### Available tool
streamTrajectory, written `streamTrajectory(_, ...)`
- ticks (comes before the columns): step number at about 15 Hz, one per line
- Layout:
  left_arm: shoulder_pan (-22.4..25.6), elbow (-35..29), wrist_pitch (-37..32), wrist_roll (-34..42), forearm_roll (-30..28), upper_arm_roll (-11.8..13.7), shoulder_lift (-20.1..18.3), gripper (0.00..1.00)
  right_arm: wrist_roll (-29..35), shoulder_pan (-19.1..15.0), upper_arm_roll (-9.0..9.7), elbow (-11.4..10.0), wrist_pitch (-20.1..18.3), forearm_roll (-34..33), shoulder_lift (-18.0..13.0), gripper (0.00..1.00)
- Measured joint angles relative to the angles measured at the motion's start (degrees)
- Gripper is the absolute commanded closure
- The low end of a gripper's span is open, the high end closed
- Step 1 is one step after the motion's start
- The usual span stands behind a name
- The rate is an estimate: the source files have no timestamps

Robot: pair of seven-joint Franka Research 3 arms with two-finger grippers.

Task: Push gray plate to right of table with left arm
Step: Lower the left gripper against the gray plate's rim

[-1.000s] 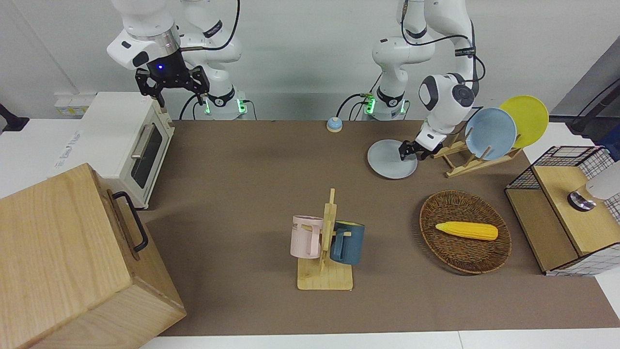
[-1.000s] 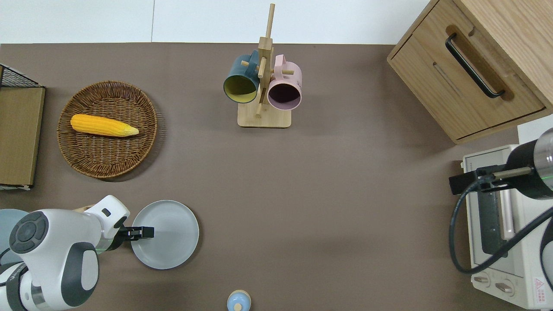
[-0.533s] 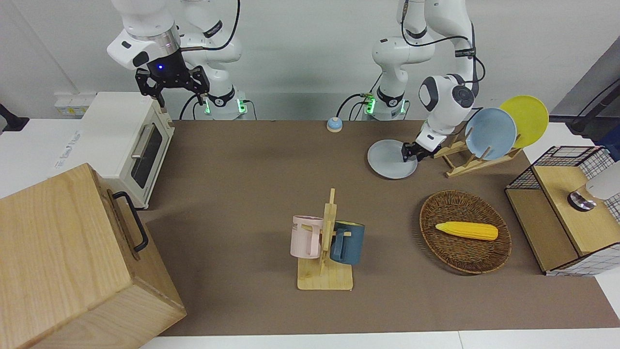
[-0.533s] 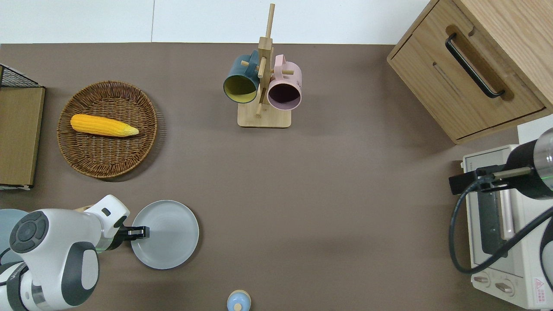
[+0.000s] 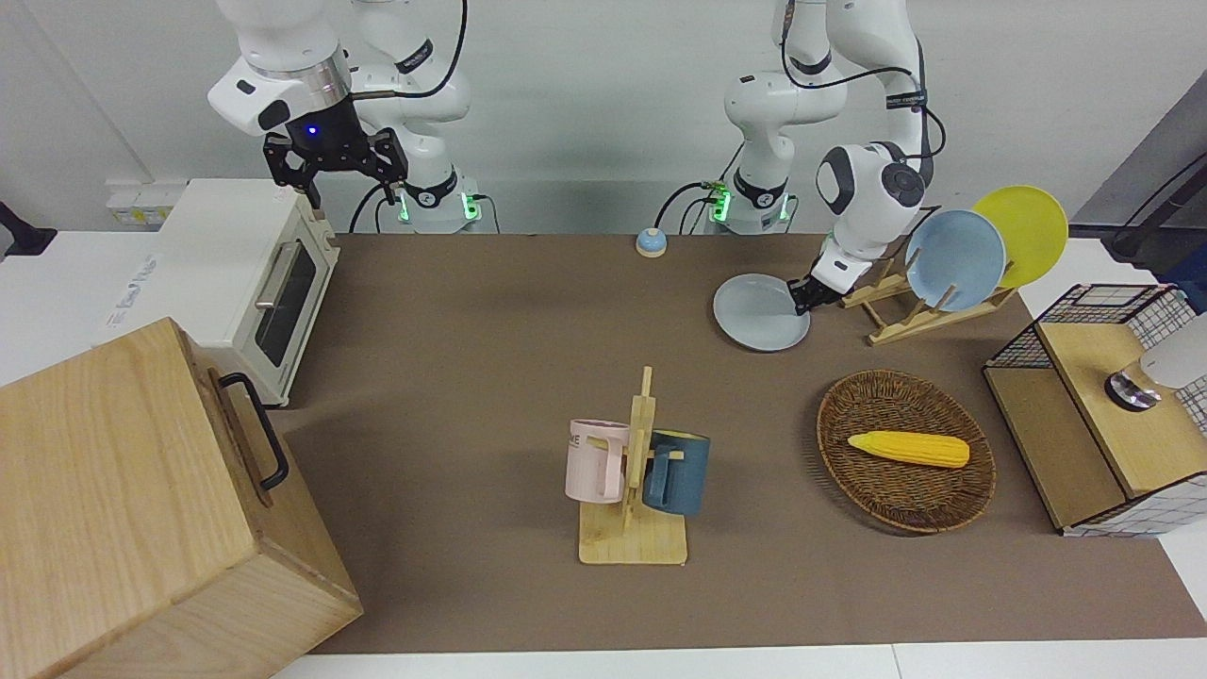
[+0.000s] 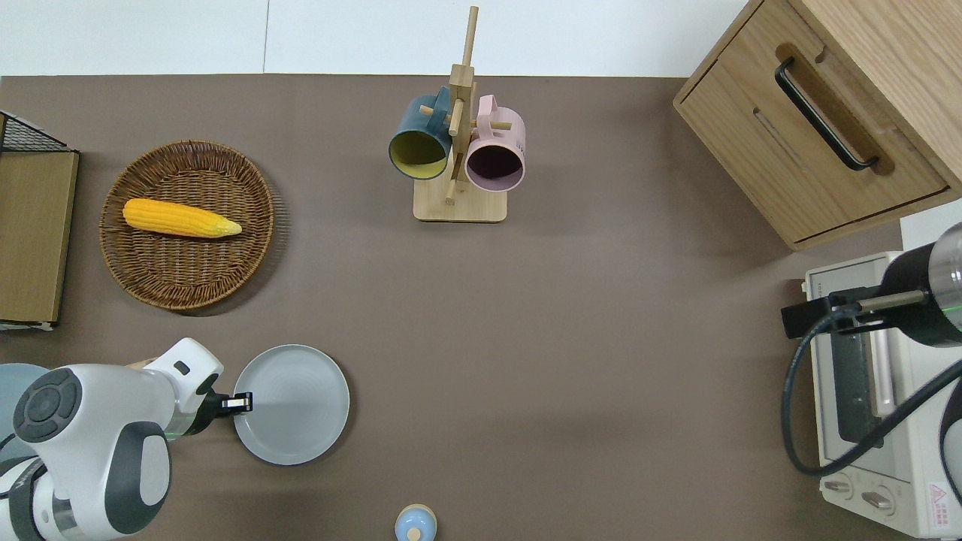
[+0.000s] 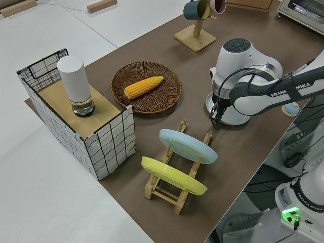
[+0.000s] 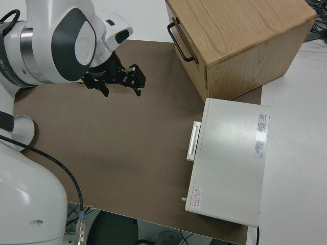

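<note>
The gray plate [image 5: 760, 314] [image 6: 293, 406] lies flat on the brown table [image 5: 490, 358], close to the robots at the left arm's end. My left gripper [image 5: 801, 296] [image 6: 242, 403] is low at the plate's rim, on the side toward the left arm's end of the table. Its fingers look pressed together on the plate's rim. In the left side view the arm's wrist hides the gripper and most of the plate [image 7: 218, 115]. The right gripper [image 5: 349, 193] [image 8: 122, 92] is parked, open and empty.
A wooden dish rack [image 5: 901, 316] with a sky-blue plate [image 5: 954, 259] and a yellow plate [image 5: 1023, 231] stands beside the left gripper. A basket [image 6: 248, 248] holds corn [image 6: 180, 218]. Also here are a mug rack [image 6: 458, 158], a bell [image 6: 415, 524], a toaster oven [image 5: 250, 273] and a wooden cabinet [image 5: 141, 509].
The left gripper's fingers have come together at the plate's rim. The plate has shifted slightly toward the right arm's end. The right arm has not moved.
</note>
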Motion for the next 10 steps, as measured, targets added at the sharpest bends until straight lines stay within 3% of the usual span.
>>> streamTrajectory(10,0.0,-0.13,-0.2,-0.54,-0.86,-0.09,-0.29,1.0,0.0,0.0,0.0,0.0,0.0,0.0,0.0,0.005)
